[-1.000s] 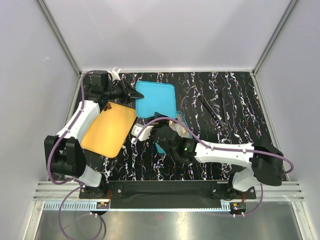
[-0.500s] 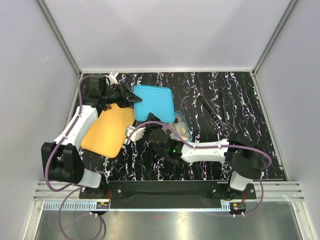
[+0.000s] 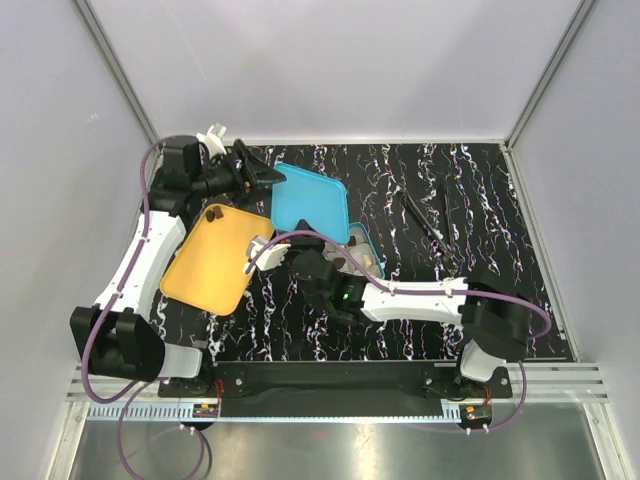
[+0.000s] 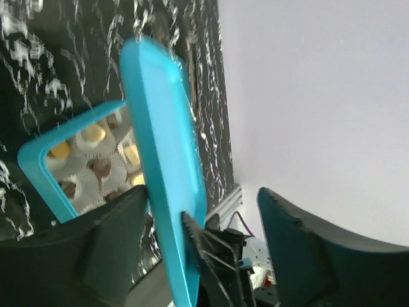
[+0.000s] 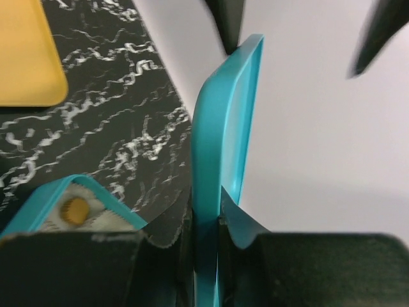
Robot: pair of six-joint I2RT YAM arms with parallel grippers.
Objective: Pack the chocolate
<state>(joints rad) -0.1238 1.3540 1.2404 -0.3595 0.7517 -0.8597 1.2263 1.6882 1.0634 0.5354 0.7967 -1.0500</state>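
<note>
Can't make out any words or labels. R gripper [image 5: 206, 249] is pinching the near edge of the lid [image 3: 312, 205], fingers pressed tight on it. R wrist view sees the lid edge-on, standing up, w/ its lower end cut off by the frame. L gripper [image 4: 201, 198] is spread wide, one finger each side of the lid's far end. Can't tell if either finger touches it.

In top view the lid is tilted and sits at 11 o'clock of the box [image 4: 30, 161]. It covers part of the box, and the R arm hides more. Choc [image 4: 93, 133] is inside the box, each bit in a crinkly white paper cup [image 4: 96, 185]. L wrist view shows a few: pale yellow ones and dark brown ones, round-ish, a bit blurry. The lid blocks the rest, so no full count.

Lid and box are smooth blue-green plastic w/ round corners. An orange tray [image 3: 210, 258], flat and smooth w/ round corners, lies at 9 o'clock of the box, beside the L arm. Table [image 3: 480, 200] is black w/ white squiggly marks like stone. A thin black tool [image 3: 425, 218] lies at 2 o'clock of the box, well apart. It is too small to tell what it is.
</note>
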